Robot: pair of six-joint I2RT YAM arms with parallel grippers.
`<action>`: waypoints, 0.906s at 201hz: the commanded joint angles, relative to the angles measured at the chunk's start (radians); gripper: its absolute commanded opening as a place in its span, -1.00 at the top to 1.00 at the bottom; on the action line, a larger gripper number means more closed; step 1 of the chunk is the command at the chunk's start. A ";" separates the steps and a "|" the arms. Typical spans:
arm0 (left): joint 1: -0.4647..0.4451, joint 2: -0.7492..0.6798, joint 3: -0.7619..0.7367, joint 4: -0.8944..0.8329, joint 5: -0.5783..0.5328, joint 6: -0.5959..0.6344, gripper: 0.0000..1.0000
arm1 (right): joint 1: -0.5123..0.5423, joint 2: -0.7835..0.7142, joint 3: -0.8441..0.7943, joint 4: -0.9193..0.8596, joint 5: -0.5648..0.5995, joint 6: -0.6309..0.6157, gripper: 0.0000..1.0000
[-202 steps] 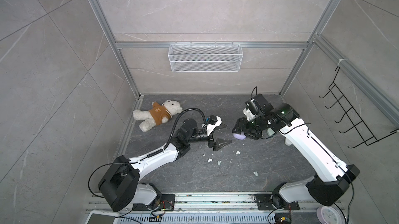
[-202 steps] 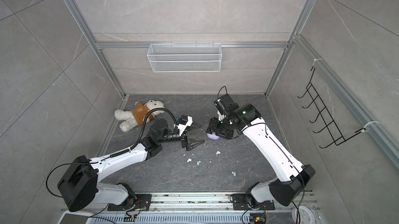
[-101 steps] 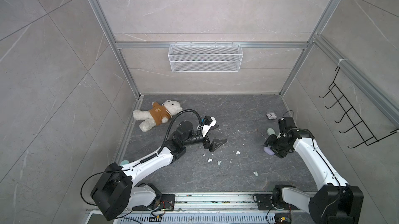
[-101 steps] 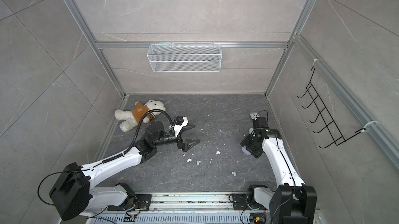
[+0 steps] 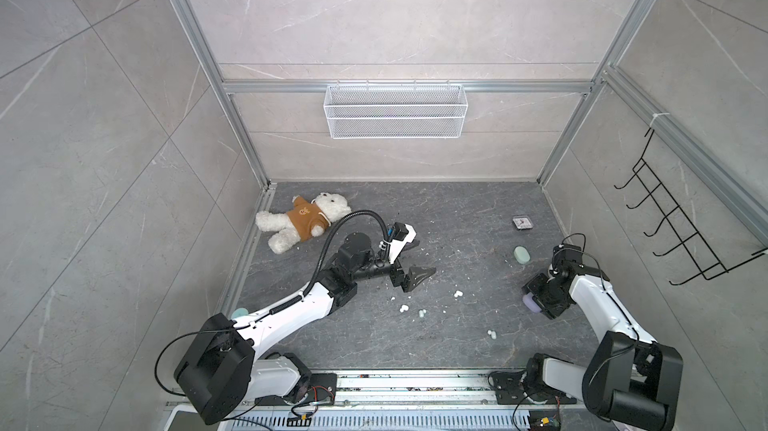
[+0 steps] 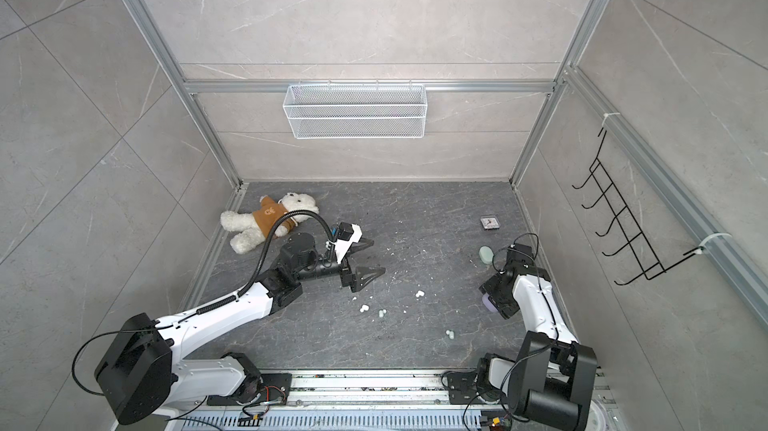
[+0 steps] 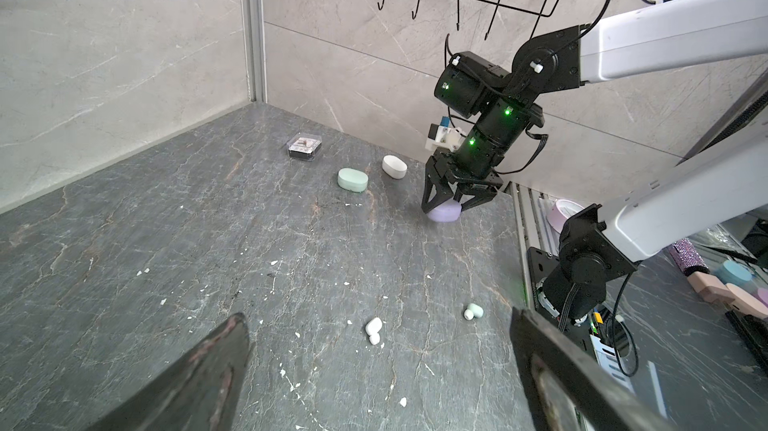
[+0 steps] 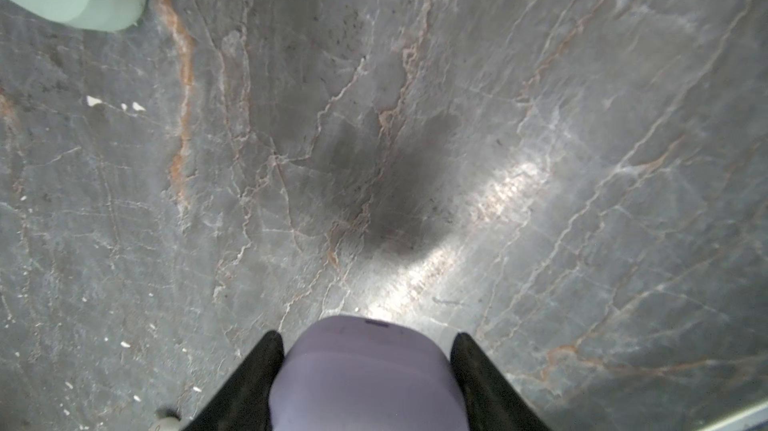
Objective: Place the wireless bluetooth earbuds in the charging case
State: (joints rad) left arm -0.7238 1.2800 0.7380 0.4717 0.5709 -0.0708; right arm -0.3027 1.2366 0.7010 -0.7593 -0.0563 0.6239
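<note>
My right gripper is shut on a lilac charging case, held low over the floor by the right wall; a seam shows across the case. Several earbuds lie loose mid-floor: a white one, another white one, a mint one, and a pale one further front. My left gripper hovers open and empty just left of them, with a white earbud on the floor ahead of its fingertips.
A mint case and a white case lie near the right arm. A small clear box sits further back. A teddy bear lies back left. White crumbs dot the floor. A wire basket and a hook rack hang on the walls.
My right arm has swung from the middle back to the right wall and down, carrying the lilac case. My left gripper has drawn back slightly leftward and opened a little wider.
</note>
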 commanded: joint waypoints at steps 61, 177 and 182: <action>0.004 -0.044 -0.019 0.001 -0.050 0.028 -1.00 | -0.006 0.067 -0.019 0.023 0.015 0.014 -0.30; 0.004 -0.061 -0.026 0.001 -0.080 0.034 -1.00 | -0.062 0.133 0.318 -0.120 0.007 -0.029 -0.96; 0.004 -0.060 -0.023 -0.002 -0.079 0.032 -1.00 | -0.072 0.155 0.339 -0.114 0.006 -0.027 -0.97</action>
State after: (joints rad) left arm -0.7238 1.2449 0.7082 0.4480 0.4999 -0.0666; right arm -0.3328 1.3029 0.9333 -0.8490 -0.0486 0.6086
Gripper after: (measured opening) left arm 0.999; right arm 0.974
